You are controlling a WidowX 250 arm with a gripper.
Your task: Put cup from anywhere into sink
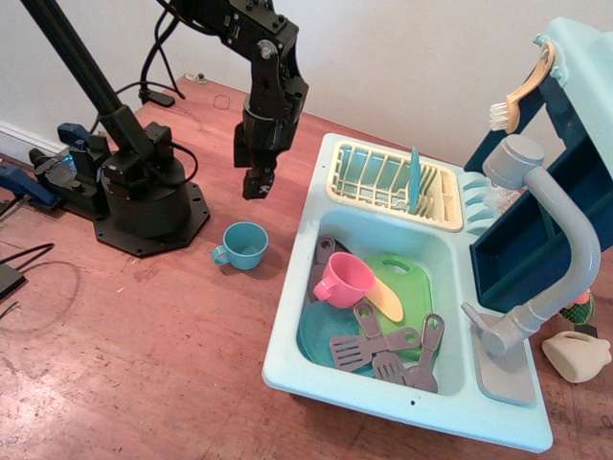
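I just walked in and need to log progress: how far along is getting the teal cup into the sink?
Nothing looks done yet: the cup stands upright on the table, left of the sink, outside the basin. In hand: nothing; the gripper hangs above the cup, apart from it, holding nothing. Whether its fingers are open is unclear. Left: descend, grasp the cup, carry it right over the rim and release it in the basin, where a pink cup already lies.

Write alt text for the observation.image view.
A black robot arm's end effector hangs above a teal cup standing on the wooden table, left of an aqua toy sink holding a pink cup and utensils.
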